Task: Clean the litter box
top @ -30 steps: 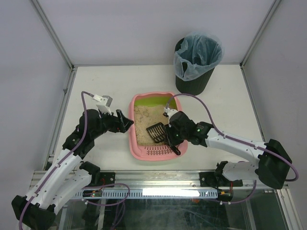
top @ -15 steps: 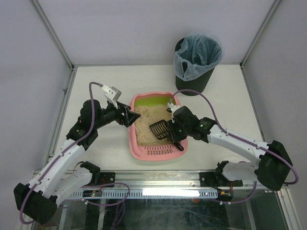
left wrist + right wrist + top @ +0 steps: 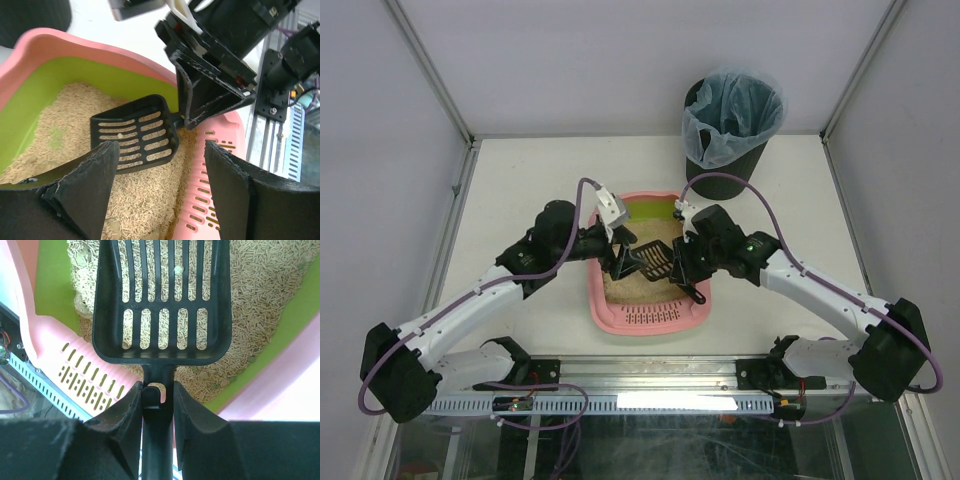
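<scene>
The pink litter box [image 3: 645, 322] with a lime-green far end holds beige litter; it also shows in the left wrist view [image 3: 226, 131] and the right wrist view [image 3: 47, 335]. My right gripper [image 3: 682, 262] is shut on the handle of the black slotted scoop [image 3: 650, 262], holding it over the litter; the scoop [image 3: 162, 300] carries one small pellet and its jaws clamp the handle [image 3: 157, 390]. My left gripper [image 3: 620, 255] is open over the box's left side, right next to the scoop [image 3: 135, 132], with its jaws wide apart and nothing between them.
A black round bin [image 3: 725, 165] with a bluish bag stands at the back right. Grey clumps lie in the litter near the slotted rim [image 3: 112, 227]. The metal frame rail [image 3: 650, 400] runs along the near edge.
My left gripper has swung right from beside the box to over its left side. My right gripper has lifted the scoop and shifted it toward the far end.
</scene>
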Robot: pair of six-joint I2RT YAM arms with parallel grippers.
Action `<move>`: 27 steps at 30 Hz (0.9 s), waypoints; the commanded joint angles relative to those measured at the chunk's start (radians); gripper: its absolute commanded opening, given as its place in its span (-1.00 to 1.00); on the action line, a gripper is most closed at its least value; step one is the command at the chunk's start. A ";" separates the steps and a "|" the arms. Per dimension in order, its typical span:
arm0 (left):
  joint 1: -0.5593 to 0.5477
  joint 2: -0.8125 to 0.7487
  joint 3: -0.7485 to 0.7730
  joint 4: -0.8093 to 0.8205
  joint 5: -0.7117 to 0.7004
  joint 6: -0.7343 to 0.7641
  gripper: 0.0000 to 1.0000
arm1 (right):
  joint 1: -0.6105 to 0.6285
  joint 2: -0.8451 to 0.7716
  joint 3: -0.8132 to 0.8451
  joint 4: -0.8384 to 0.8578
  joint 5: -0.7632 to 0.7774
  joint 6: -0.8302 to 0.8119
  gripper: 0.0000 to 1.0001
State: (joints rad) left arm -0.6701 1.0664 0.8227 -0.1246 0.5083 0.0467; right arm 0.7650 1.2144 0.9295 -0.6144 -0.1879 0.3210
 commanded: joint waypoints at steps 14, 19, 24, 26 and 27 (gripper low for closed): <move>-0.126 0.162 0.046 0.067 -0.077 0.120 0.42 | -0.009 -0.034 0.085 0.039 -0.096 0.013 -0.84; -0.134 0.199 0.049 0.067 -0.068 0.114 0.36 | -0.009 -0.037 0.103 0.046 -0.094 0.018 -0.86; -0.137 0.224 0.043 0.068 -0.053 0.117 0.26 | -0.009 -0.043 0.112 0.058 -0.091 0.025 -0.87; -0.137 0.231 0.043 0.066 -0.051 0.117 0.17 | -0.009 -0.044 0.109 0.063 -0.087 0.030 -0.87; -0.137 0.233 0.045 0.066 -0.051 0.116 0.12 | -0.009 -0.046 0.107 0.066 -0.085 0.033 -0.87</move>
State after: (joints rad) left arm -0.7933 1.2942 0.8371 -0.1108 0.4286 0.1467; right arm 0.7605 1.2076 0.9939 -0.6048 -0.2562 0.3367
